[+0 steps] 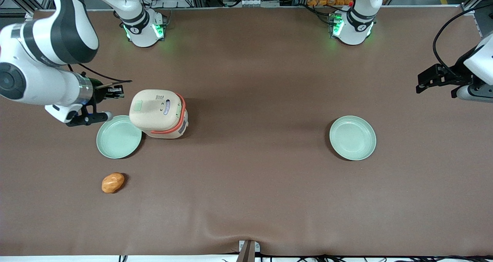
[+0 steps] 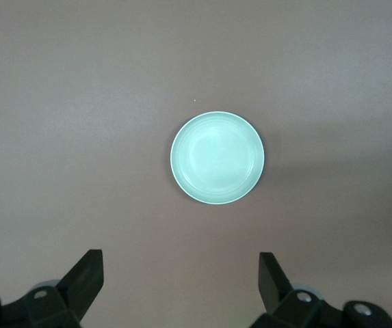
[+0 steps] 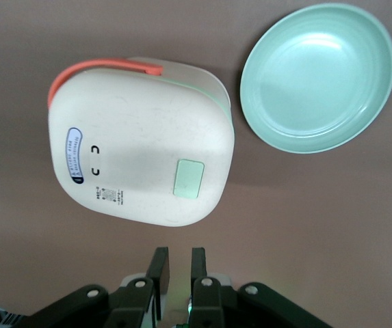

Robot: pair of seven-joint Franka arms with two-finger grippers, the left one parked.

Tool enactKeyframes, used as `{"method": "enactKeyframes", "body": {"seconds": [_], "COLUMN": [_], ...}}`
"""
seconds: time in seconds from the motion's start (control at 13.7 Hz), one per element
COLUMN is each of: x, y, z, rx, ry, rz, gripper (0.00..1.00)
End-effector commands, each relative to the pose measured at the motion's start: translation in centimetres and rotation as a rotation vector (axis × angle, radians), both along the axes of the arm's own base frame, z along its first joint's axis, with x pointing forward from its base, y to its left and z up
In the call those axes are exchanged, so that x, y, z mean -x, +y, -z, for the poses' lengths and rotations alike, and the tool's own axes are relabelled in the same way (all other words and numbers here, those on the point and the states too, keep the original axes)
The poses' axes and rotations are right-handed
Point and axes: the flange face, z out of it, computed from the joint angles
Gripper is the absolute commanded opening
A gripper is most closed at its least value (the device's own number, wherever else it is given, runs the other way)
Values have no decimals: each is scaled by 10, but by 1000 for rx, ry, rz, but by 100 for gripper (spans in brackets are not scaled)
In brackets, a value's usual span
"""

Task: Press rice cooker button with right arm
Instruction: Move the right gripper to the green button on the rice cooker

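Note:
The cream rice cooker (image 1: 158, 113) with its coral-orange band stands on the table with the lid down. It also shows in the right wrist view (image 3: 141, 143). The pale green square button (image 1: 137, 106) sits on the lid near the edge that faces my gripper, and shows in the right wrist view too (image 3: 189, 179). The right arm's gripper (image 1: 120, 92) hangs beside the cooker on the working arm's side, apart from it. In the right wrist view the gripper (image 3: 180, 254) is empty, its fingers drawn together with a narrow slit between them, a short way from the button.
A green plate (image 1: 118, 136) lies against the cooker, nearer the front camera, and shows in the right wrist view (image 3: 319, 75). An orange-brown lump (image 1: 113, 182) lies nearer the camera still. A second green plate (image 1: 352, 137) lies toward the parked arm's end (image 2: 217, 157).

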Motion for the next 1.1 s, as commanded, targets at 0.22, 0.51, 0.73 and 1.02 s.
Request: {"method": "enactKeyframes", "body": {"seconds": [0.22,0.51,0.73,1.02], "x": [-1,-4,-7,-9], "y": [14,15,15,14], "z": [43,66,79,94], "rx": [-1,5,8,12], "ry": [76,110,122,138], "rz": [2,3,5,8], "gripper": [10,5,5,5]}}
